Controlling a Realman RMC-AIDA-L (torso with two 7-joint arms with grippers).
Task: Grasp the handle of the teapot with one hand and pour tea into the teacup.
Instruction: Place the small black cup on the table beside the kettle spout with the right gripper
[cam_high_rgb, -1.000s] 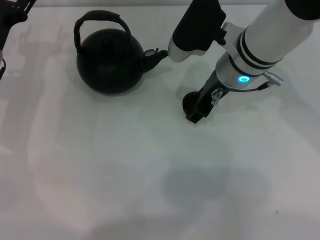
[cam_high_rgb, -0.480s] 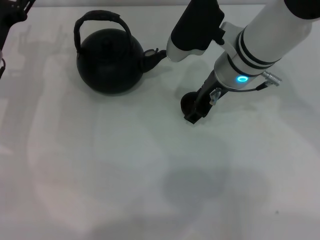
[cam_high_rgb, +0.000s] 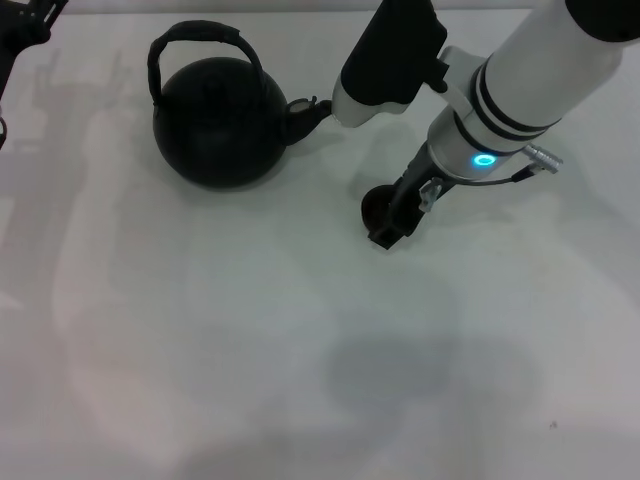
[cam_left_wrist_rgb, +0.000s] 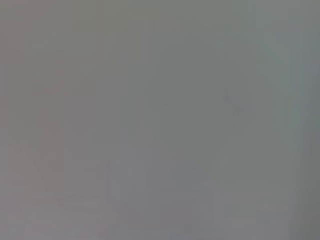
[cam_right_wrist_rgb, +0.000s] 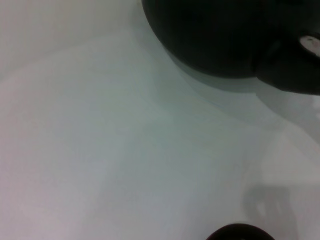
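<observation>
The round black teapot (cam_high_rgb: 215, 125) stands at the back left of the white table, its arched handle (cam_high_rgb: 195, 35) upright and its short spout (cam_high_rgb: 303, 115) pointing right. The tiny dark teacup (cam_high_rgb: 374, 206) stands right of the spout, on the table. My right gripper (cam_high_rgb: 392, 222) reaches down onto the cup's right side, and its dark fingers (cam_high_rgb: 400, 205) pinch the rim and hide part of the cup. In the right wrist view the teapot's body (cam_right_wrist_rgb: 215, 35) fills the top and the teacup's rim (cam_right_wrist_rgb: 240, 232) shows at the bottom edge. My left arm (cam_high_rgb: 25, 25) is parked at the far left corner.
The white table (cam_high_rgb: 250, 330) stretches wide in front of the teapot and cup. My right arm's white forearm (cam_high_rgb: 540, 70) and a dark elbow cover (cam_high_rgb: 390, 55) hang over the back right, close to the spout. The left wrist view shows only blank grey.
My right gripper and the teacup have hardly moved. The teapot and the left arm have not moved.
</observation>
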